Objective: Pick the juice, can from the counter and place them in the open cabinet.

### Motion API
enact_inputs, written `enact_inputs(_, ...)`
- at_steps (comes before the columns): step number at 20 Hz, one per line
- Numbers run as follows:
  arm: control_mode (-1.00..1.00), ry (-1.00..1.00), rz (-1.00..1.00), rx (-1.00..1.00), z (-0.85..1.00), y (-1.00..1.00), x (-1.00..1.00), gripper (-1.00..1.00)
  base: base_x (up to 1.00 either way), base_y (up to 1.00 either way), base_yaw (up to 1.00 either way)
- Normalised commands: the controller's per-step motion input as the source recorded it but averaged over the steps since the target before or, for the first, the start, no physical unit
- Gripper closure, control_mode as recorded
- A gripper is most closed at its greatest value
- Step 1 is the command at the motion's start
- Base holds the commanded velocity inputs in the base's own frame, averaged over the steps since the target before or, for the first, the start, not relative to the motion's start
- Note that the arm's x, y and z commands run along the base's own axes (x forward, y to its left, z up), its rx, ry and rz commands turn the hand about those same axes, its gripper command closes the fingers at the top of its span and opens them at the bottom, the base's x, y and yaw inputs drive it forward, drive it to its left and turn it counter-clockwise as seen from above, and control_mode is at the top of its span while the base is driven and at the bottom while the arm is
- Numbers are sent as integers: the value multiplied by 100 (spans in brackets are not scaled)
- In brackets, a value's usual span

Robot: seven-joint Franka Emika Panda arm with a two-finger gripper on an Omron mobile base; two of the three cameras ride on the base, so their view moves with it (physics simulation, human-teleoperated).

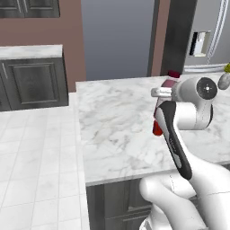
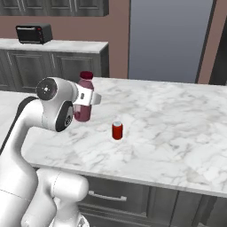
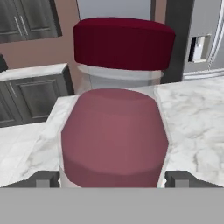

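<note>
Close against the hand, the juice is held in the gripper, the hand level with its body, jaws closed on either side. Nearer the robot stands the can, left for later.

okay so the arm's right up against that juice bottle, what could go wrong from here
The gripper is closed on the juice, with its tips either side. Pushing further forward could tip the tall bottle over on the counter. An off-centre grip on the rounded body might make it slip or twist. The can stands close by, so a dropped bottle or a wide swing could knock it.
</note>
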Motion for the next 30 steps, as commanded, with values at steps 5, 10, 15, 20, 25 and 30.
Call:
enact_inputs(5,-100,0,0,-2,0,10,0,100,0,0,0)
enact_inputs(10,100,0,0,0,0,0,0,100,-2,0,0)
enact_inputs(15,100,0,0,0,0,0,0,100,-85,0,0)
enact_inputs(20,100,0,0,0,0,0,0,100,-66,29,22)
enact_inputs(25,100,0,0,0,0,0,0,100,-1,46,58)
enact_inputs(30,100,0,0,0,0,0,0,100,0,23,76)
